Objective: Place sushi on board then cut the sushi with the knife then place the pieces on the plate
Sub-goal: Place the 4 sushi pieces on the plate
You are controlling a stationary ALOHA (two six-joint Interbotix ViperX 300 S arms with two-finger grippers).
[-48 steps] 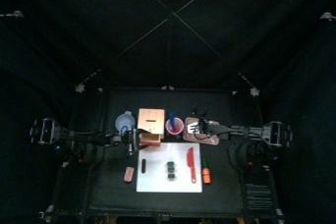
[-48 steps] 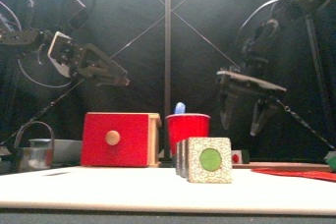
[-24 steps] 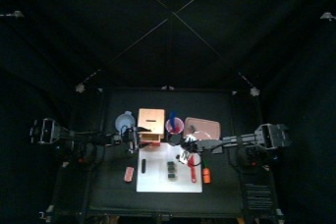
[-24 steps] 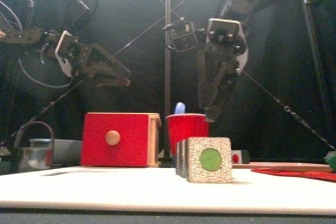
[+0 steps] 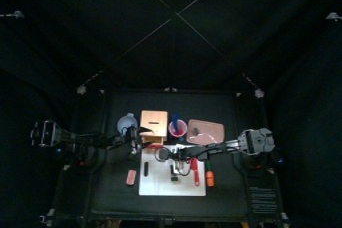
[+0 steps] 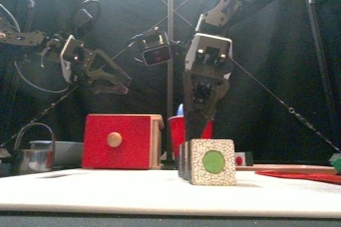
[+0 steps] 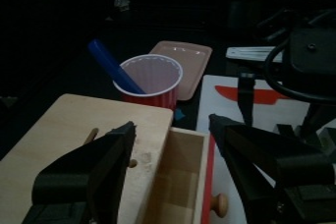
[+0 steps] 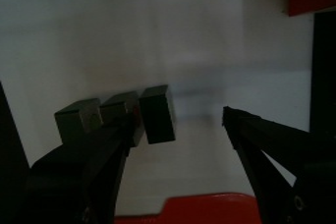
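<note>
The sushi roll [image 5: 175, 172] of dark green blocks stands on the white board [image 5: 151, 180]; it shows close and large in the front view [image 6: 206, 161]. My right gripper [image 5: 168, 156] hangs open just above it [image 6: 200, 126], holding nothing. The right wrist view has the sushi blocks [image 8: 125, 118] beside the left jaw of the right gripper [image 8: 180, 125]. A red knife [image 5: 195, 172] lies on the board to the right of the roll. The pink tray [image 5: 207, 130] is behind the board. My left gripper [image 5: 134, 137] hovers open over the wooden box [image 5: 154, 124].
A red cup [image 6: 190, 131] with a blue knife [image 6: 182, 110] stands behind the board, next to the box's red drawer front [image 6: 122, 139]. A metal cutter [image 6: 38, 154] sits far left. Orange toys lie at the board's left [image 5: 131, 176] and right [image 5: 210, 179].
My right arm has swung left from over the pink tray to over the board and come down above the sushi roll. The left arm has barely moved.
</note>
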